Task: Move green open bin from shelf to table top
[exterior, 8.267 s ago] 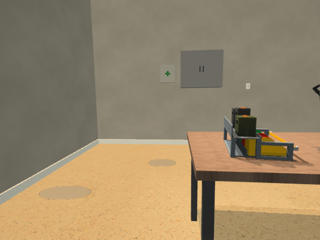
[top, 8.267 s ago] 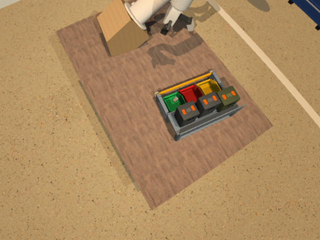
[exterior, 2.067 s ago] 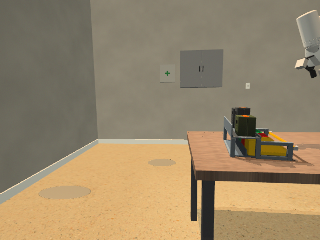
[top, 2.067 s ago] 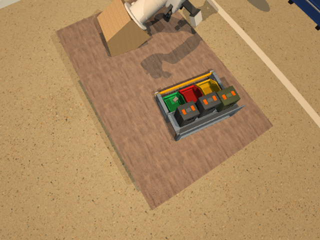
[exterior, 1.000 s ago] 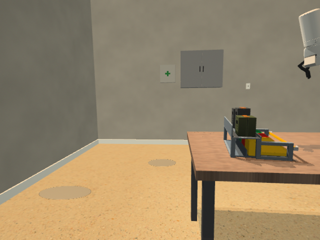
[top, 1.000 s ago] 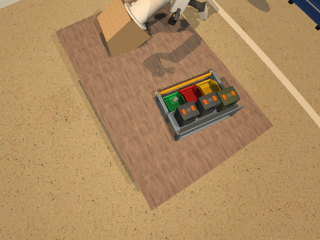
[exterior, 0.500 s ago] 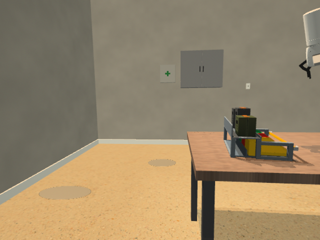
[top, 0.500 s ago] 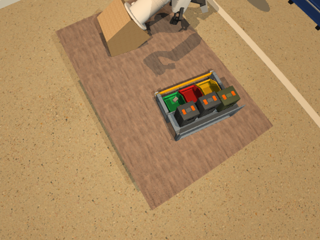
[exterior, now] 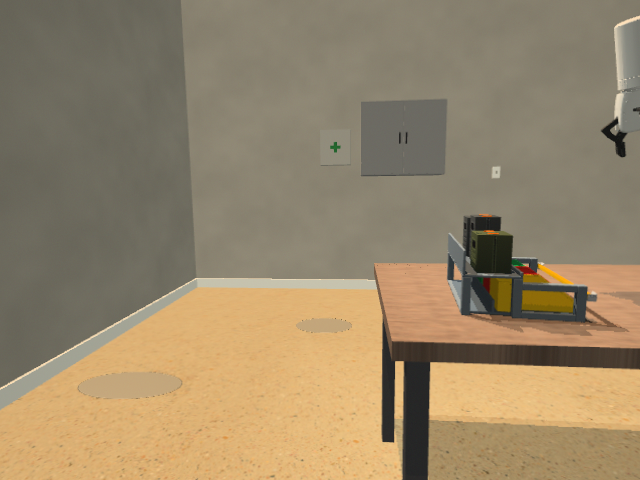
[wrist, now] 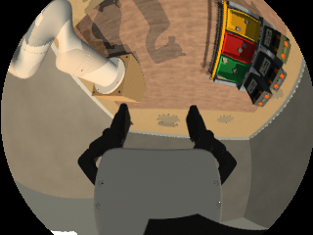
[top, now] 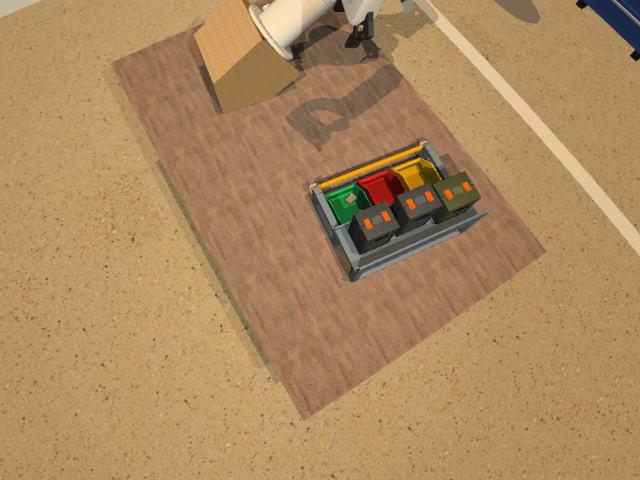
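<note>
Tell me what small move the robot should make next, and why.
Probably it should bring its open hand over toward the green open bin, staying high for now. The hand holds nothing and hangs well away from the shelf, where the bin sits beside the red one with a part inside.

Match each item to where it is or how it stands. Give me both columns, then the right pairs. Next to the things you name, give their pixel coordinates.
1. Green open bin [top: 338, 209] [exterior: 516, 263] [wrist: 242, 74]
2. Red open bin [top: 379, 188] [exterior: 526, 270] [wrist: 235, 46]
3. Yellow open bin [top: 416, 175] [exterior: 547, 299] [wrist: 236, 19]
4. Fingers [top: 352, 41] [exterior: 620, 147]

A. Spread apart, holding nothing
B. End of the bin row nearest the olive case [top: 454, 205] [exterior: 491, 253] [wrist: 278, 46]
C. End of the bin row farthest from the olive case
D. Between two other bins

Pairs: 1-C, 2-D, 3-B, 4-A
</note>
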